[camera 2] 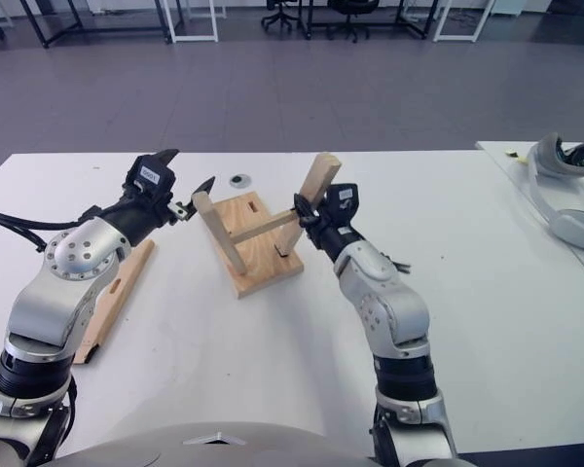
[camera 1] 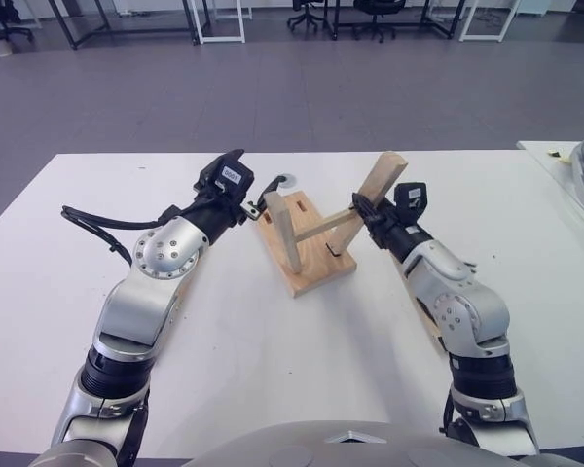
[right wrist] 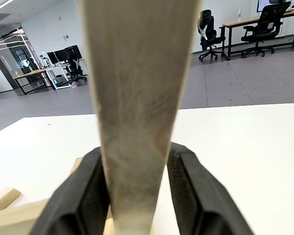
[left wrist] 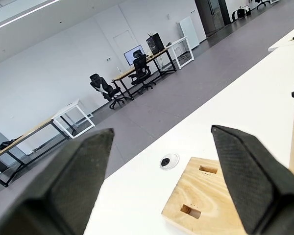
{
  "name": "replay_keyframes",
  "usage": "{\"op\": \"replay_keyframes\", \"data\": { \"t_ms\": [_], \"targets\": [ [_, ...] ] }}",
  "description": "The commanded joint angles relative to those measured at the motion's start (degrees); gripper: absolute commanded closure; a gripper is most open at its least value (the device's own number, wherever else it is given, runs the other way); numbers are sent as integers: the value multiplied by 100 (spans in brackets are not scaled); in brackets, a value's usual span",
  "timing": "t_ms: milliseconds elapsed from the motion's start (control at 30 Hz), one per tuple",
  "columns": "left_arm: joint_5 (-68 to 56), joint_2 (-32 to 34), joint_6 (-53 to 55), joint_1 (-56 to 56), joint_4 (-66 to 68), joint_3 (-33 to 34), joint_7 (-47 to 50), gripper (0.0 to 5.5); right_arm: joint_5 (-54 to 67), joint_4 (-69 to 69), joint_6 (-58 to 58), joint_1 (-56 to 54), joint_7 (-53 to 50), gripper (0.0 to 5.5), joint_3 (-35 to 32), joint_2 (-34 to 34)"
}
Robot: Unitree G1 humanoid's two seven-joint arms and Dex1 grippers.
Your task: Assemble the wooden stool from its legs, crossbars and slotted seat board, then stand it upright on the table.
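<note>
The seat board [camera 2: 263, 265] lies flat on the table [camera 2: 487, 292] before me, between my arms. Two legs stand on it: the left leg [camera 2: 220, 232] toward its left side and the right leg [camera 2: 313, 193] at its right, leaning rightward, with a crossbar [camera 2: 263, 227] between them. My left gripper [camera 2: 188, 173] is just left of the left leg. My right gripper [camera 2: 304, 210] has a finger on either side of the right leg. A plank [camera 2: 117, 292] lies left of the board, under my left arm. A grommet [camera 2: 239, 180] sits behind the board, and a headset [camera 2: 565, 195] lies far right.
</note>
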Motion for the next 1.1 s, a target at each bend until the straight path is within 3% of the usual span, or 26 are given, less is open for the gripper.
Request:
{"op": "replay_keyframes", "data": {
  "t_ms": [33, 67, 467, 567, 633, 800, 1100],
  "targets": [
    [60, -4, 93, -209, -155, 15, -90, 184, -61, 122, 441, 65, 9, 308, 6, -50],
    [71, -4, 108, -233, -173, 37, -100, 184, -99, 106, 448, 46, 19, 289, 26, -62],
    [144, 205, 617, -742, -774, 550, -84, 184, -1233, 37, 635, -79, 705, 289, 1137, -1070],
    [156, -138, 953, -988, -1119, 352, 157, 184, -1674, 16, 525, -148, 894, 289, 1511, -1388],
    [301, -413, 934, -832, -1072, -118, 346, 184, -1846, -35, 498, -198, 941, 289, 1634, -1449],
    [547, -600, 577, -92, -740, -477, 580, 184, -2025, -88, 574, -209, 990, 289, 1654, -1434],
    [887, 13, -140, 554, -431, 106, 341, 184, -1142, -869, 367, -9, 2158, 289, 1409, -1500]
  ]
}}
